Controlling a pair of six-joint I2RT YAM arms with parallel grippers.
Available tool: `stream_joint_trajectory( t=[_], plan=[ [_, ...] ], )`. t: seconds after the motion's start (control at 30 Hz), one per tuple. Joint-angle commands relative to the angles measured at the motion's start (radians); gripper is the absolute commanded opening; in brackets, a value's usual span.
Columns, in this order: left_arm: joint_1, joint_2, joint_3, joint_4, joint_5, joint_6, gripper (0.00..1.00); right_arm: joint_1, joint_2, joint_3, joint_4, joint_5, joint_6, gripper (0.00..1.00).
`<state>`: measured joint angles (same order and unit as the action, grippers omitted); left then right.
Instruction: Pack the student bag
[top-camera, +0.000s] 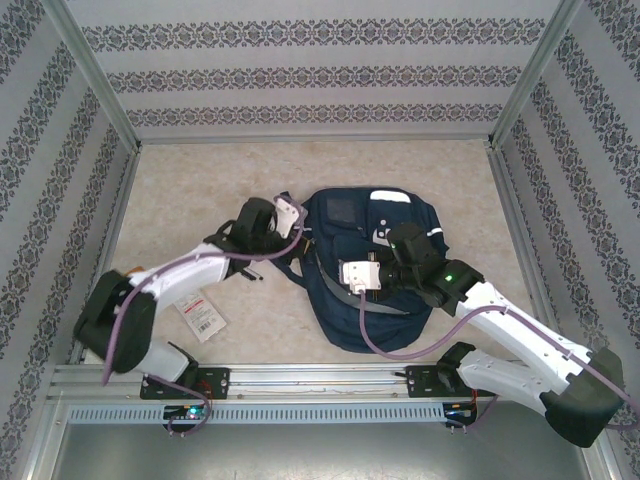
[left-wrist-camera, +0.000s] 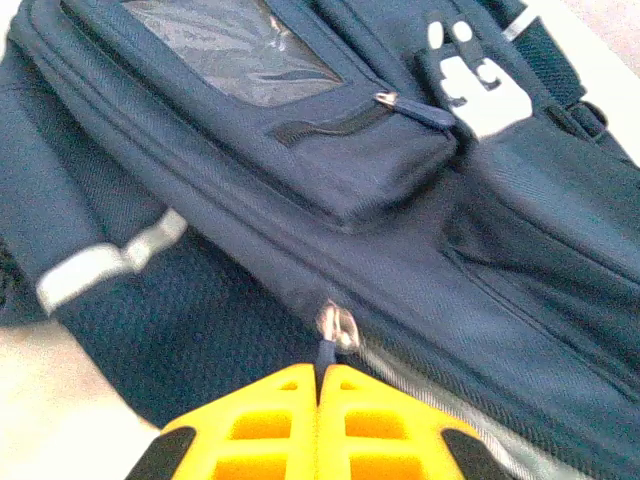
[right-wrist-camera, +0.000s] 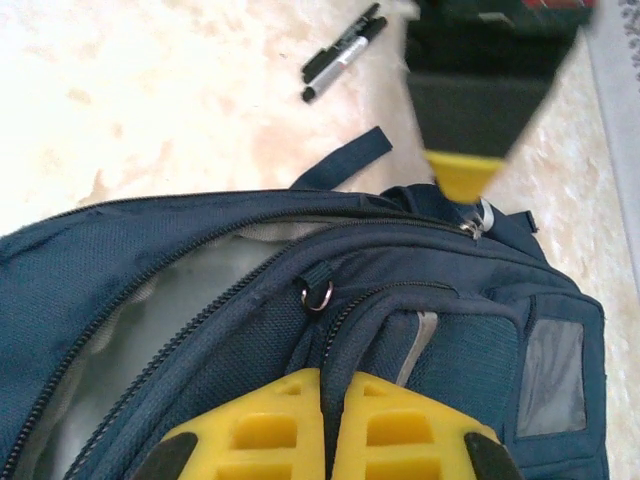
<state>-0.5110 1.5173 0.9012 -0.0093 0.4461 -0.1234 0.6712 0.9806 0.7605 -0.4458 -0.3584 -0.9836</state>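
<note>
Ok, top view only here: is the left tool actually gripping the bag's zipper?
Observer: Yes. The left wrist view shows the left tool shut on the zipper pull.
Operator: And the other one?
Observer: The right tool is shut too, against the bag beside a small metal ring.
Operator: Is it open?
Observer: Partly; pale lining shows through the unzipped top.

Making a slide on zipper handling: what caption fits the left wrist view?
Left gripper, shut, pinches a zipper pull on the navy student bag.
</note>
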Motion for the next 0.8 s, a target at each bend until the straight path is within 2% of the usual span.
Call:
stream_joint_trajectory(
  t=[0.0, 0.13, 0.27, 0.43, 0.5, 0.53, 0.57, 0.67, 0.77],
  plan=[
    [0.050, 0.146, 0.142, -0.074, -0.045, 0.060, 0.00, 0.005, 0.007, 0.020, -0.040, -0.138, -0.072, 0.00],
    [0.063, 0.284, 0.271, -0.152, 0.004, 0.056, 0.00, 0.002, 0.017, 0.019, 0.018, -0.126, -0.007, 0.00],
    [0.067, 0.278, 0.258, -0.090, -0.064, -0.007, 0.00, -0.008, 0.038, 0.026, 0.065, -0.080, 0.046, 0.00],
    [0.077, 0.191, 0.230, -0.117, -0.116, -0.043, 0.26, -0.048, 0.091, 0.022, 0.174, -0.005, 0.182, 0.00],
    [0.085, 0.142, 0.237, -0.195, -0.169, -0.080, 0.39, -0.070, 0.114, 0.025, 0.232, -0.001, 0.298, 0.00],
    [0.091, 0.124, 0.247, -0.244, -0.190, -0.100, 0.42, -0.074, 0.125, 0.027, 0.256, -0.004, 0.354, 0.00],
    [0.099, 0.100, 0.257, -0.303, -0.207, -0.123, 0.43, -0.075, 0.134, 0.034, 0.275, -0.009, 0.410, 0.11],
    [0.123, 0.032, 0.257, -0.443, -0.253, -0.198, 0.44, -0.062, 0.136, 0.047, 0.340, -0.010, 0.608, 0.29],
    [0.151, -0.053, 0.208, -0.519, -0.279, -0.257, 0.49, -0.041, 0.120, 0.061, 0.385, 0.084, 0.835, 0.55]
  ],
)
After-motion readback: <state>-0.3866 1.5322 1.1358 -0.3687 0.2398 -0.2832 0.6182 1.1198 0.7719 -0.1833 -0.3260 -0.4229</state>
